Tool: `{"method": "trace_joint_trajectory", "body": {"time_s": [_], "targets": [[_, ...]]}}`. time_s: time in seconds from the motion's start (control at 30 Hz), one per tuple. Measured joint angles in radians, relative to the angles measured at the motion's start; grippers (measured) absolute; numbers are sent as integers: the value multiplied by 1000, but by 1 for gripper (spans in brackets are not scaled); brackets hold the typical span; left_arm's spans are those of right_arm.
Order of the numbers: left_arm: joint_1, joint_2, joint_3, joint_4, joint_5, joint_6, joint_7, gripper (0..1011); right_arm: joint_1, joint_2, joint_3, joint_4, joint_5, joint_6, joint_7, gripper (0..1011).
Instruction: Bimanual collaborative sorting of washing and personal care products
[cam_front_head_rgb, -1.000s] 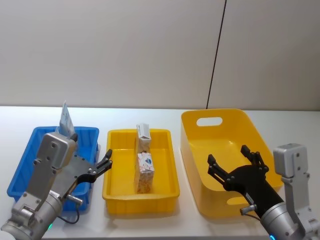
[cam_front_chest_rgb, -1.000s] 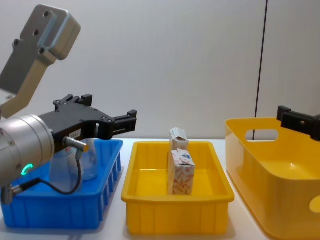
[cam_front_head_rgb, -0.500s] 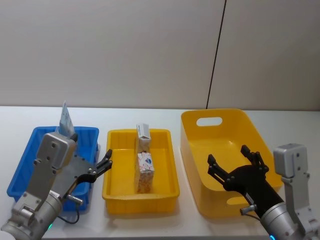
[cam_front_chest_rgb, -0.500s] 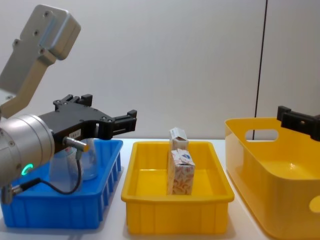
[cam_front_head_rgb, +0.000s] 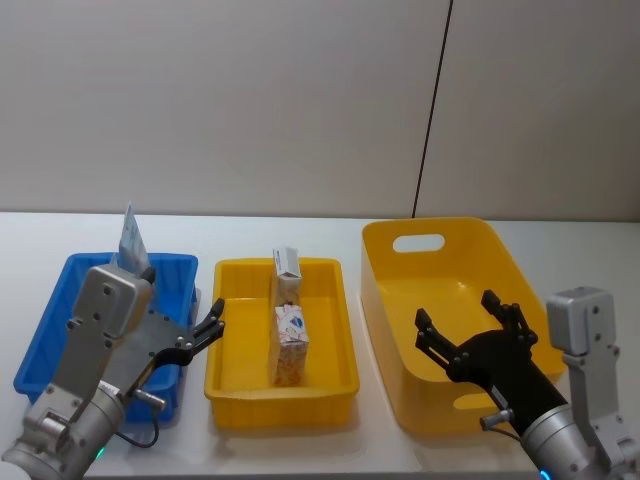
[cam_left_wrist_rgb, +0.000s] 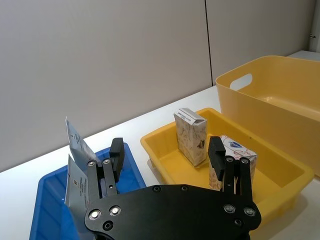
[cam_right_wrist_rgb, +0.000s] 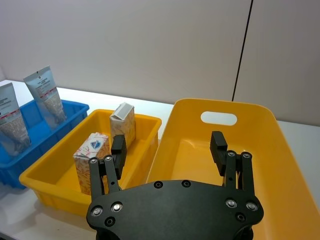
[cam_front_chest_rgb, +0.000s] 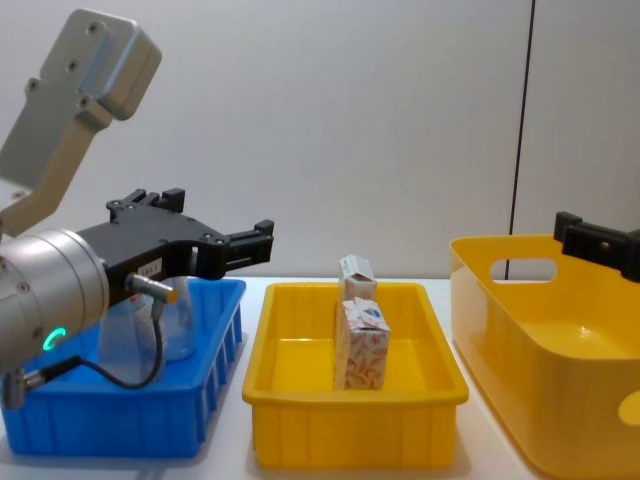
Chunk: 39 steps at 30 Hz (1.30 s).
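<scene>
Two white cartons with orange-red pattern stand upright in the shallow yellow tray (cam_front_head_rgb: 280, 408), a near carton (cam_front_head_rgb: 290, 345) and a far carton (cam_front_head_rgb: 286, 275); both show as near carton (cam_front_chest_rgb: 361, 345) and far carton (cam_front_chest_rgb: 354, 275) in the chest view. Translucent whitish pouches (cam_right_wrist_rgb: 47, 95) stand in the blue bin (cam_front_head_rgb: 60, 300); one pouch top (cam_front_head_rgb: 132, 240) rises behind my left arm. My left gripper (cam_front_head_rgb: 212, 318) hovers open and holding nothing over the blue bin's right edge. My right gripper (cam_front_head_rgb: 458, 320) hangs open above the big yellow tub (cam_front_head_rgb: 470, 270), nothing between its fingers.
Blue bin (cam_front_chest_rgb: 100, 425), yellow tray (cam_front_chest_rgb: 350, 435) and yellow tub (cam_front_chest_rgb: 500, 300) stand in a row on the white table, left to right. A plain wall with a dark vertical seam stands close behind. A cable loops under my left wrist.
</scene>
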Motion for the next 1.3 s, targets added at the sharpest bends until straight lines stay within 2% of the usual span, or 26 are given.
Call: {"method": "trace_joint_trajectory", "body": {"time_s": [0.3,0.7,0.97,1.3], "targets": [[0,0,0,0,0,0,0,1001,14,-3,5,12,5,5,9,1004],[0,0,0,0,0,0,0,1001,109,-29,-12,88,12,51,39,1004],[0,0,0,0,0,0,0,1001,181,-65,-43,141,-1,101,43,1004],[0,0,0,0,0,0,0,1001,255,-138,-82,199,-17,187,16,1004]]}}
